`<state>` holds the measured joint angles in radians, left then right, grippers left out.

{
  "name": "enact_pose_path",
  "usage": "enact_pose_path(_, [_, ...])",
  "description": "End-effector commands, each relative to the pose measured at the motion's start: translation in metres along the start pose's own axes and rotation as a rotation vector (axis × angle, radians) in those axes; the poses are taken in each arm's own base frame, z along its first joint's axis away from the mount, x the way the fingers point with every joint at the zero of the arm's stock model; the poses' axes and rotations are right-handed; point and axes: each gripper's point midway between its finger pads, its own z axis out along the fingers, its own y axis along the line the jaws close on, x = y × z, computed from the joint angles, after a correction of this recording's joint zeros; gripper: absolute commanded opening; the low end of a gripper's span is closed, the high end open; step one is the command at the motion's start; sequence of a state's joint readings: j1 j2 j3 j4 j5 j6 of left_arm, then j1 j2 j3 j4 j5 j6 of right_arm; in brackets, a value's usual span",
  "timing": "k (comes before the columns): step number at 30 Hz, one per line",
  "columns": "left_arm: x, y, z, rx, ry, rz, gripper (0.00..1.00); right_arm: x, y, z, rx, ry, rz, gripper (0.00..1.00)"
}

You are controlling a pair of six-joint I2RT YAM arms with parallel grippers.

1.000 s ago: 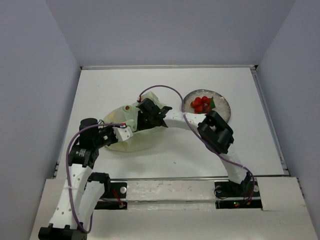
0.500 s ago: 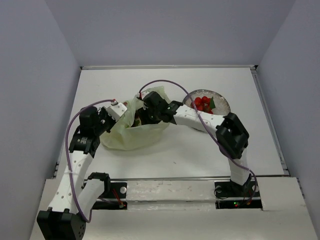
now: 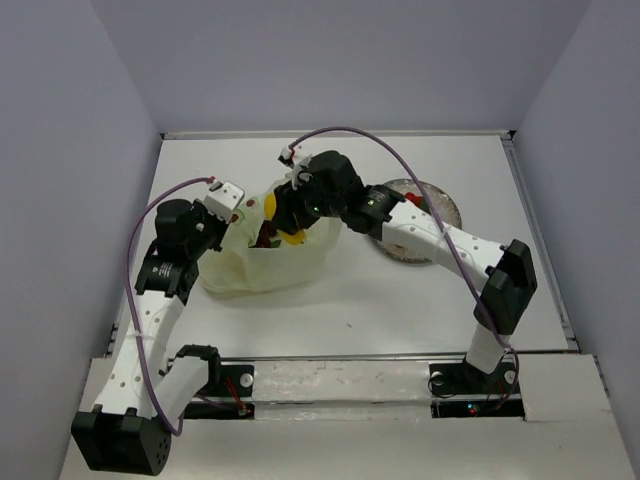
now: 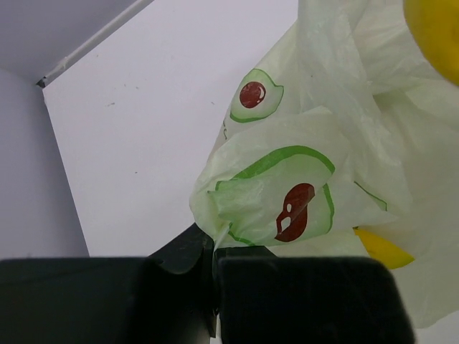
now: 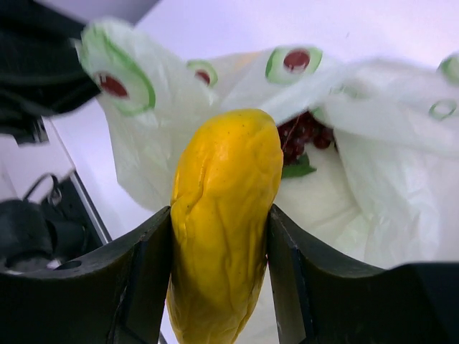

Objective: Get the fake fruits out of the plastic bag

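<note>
Ok, yellow fruit is clamped lengthwise in the right claw, just above the bag mouth. It's hard glossy plastic, so likely light and slippery. A grip across the middle looks right, don't ease off. Dark grapes sit inside the bag. Left claw is pinched on the bag's rim, holding it up. The film is thin and floppy and could drag with a fruit. Plate lies on the worktop, right of the bag.
</note>
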<state>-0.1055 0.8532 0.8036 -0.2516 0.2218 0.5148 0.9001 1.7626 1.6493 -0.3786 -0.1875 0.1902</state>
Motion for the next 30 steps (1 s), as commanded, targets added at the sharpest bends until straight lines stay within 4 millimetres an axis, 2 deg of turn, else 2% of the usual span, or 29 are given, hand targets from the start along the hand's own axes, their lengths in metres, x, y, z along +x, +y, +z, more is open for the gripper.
enact_pose_path(1, [-0.021,0.004,-0.007,-0.014,-0.062,0.002,0.06,-0.117,-0.022,-0.03,0.051,-0.358,0.086,0.08])
enact_pose_path(2, [-0.02,0.004,-0.007,-0.014,-0.059,0.0,0.06,-0.134,-0.025,-0.04,0.044,-0.405,0.094,0.08])
enact_pose_path(3, [-0.02,0.005,-0.009,-0.017,-0.055,0.0,0.06,-0.166,-0.036,-0.064,0.048,-0.489,0.109,0.08])
enact_pose_path(4, [-0.02,0.005,-0.01,-0.019,-0.055,0.0,0.06,-0.18,-0.046,-0.078,0.067,-0.526,0.122,0.07])
enact_pose_path(5, [-0.022,0.005,-0.011,-0.019,-0.058,0.001,0.06,-0.198,-0.06,-0.106,0.114,-0.586,0.14,0.06])
enact_pose_path(7, [-0.025,0.005,-0.015,-0.022,-0.069,0.003,0.06,-0.192,-0.109,-0.136,0.234,-0.596,0.231,0.05])
enact_pose_path(8, [-0.026,0.005,-0.016,-0.025,-0.075,0.003,0.06,-0.182,-0.169,-0.166,0.44,-0.627,0.292,0.05])
enact_pose_path(9, [-0.027,0.006,-0.018,-0.029,-0.083,0.003,0.06,-0.141,-0.202,-0.178,0.581,-0.536,0.351,0.03])
enact_pose_path(10, [-0.026,0.005,-0.019,-0.029,-0.083,0.003,0.06,-0.115,-0.231,-0.192,0.695,-0.491,0.389,0.03])
enact_pose_path(11, [-0.025,0.003,-0.019,-0.024,-0.084,0.001,0.06,-0.054,-0.278,-0.214,0.892,-0.374,0.445,0.03])
enact_pose_path(13, [-0.023,0.0,-0.021,-0.015,-0.093,0.004,0.06,0.009,-0.315,-0.229,1.014,-0.254,0.518,0.02])
enact_pose_path(15, [-0.023,-0.003,-0.022,-0.004,-0.099,0.009,0.06,0.063,-0.346,-0.247,1.091,-0.166,0.607,0.01])
enact_pose_path(16, [-0.024,-0.005,-0.024,0.005,-0.111,0.022,0.06,0.095,-0.353,-0.241,1.101,-0.1,0.643,0.01])
enact_pose_path(17, [-0.025,-0.006,-0.024,0.009,-0.115,0.028,0.06,0.104,-0.357,-0.24,1.106,-0.085,0.648,0.01])
enact_pose_path(19, [-0.027,-0.006,-0.025,0.015,-0.124,0.037,0.06,0.115,-0.368,-0.239,1.124,-0.074,0.637,0.01])
enact_pose_path(20, [-0.03,-0.006,-0.026,0.017,-0.13,0.039,0.07,0.128,-0.37,-0.227,1.096,-0.042,0.647,0.01])
enact_pose_path(22, [-0.031,-0.005,-0.025,0.018,-0.129,0.038,0.07,0.133,-0.376,-0.22,1.073,-0.05,0.649,0.01])
enact_pose_path(23, [-0.033,-0.006,-0.026,0.022,-0.132,0.041,0.06,0.143,-0.379,-0.211,1.061,-0.036,0.659,0.02])
enact_pose_path(26, [-0.032,-0.009,-0.027,0.036,-0.128,0.042,0.06,0.162,-0.386,-0.202,1.072,0.008,0.674,0.04])
enact_pose_path(27, [-0.031,-0.01,-0.027,0.043,-0.126,0.054,0.06,0.174,-0.39,-0.196,1.074,0.041,0.688,0.08])
enact_pose_path(28, [-0.031,-0.012,-0.029,0.054,-0.131,0.065,0.06,0.177,-0.391,-0.195,1.076,0.05,0.692,0.14])
enact_pose_path(29, [-0.029,-0.02,-0.031,0.091,-0.13,0.078,0.07,0.179,-0.391,-0.192,1.068,0.055,0.697,0.29])
enact_pose_path(30, [-0.03,-0.022,-0.035,0.104,-0.144,0.125,0.09,0.182,-0.39,-0.189,1.057,0.066,0.699,0.38])
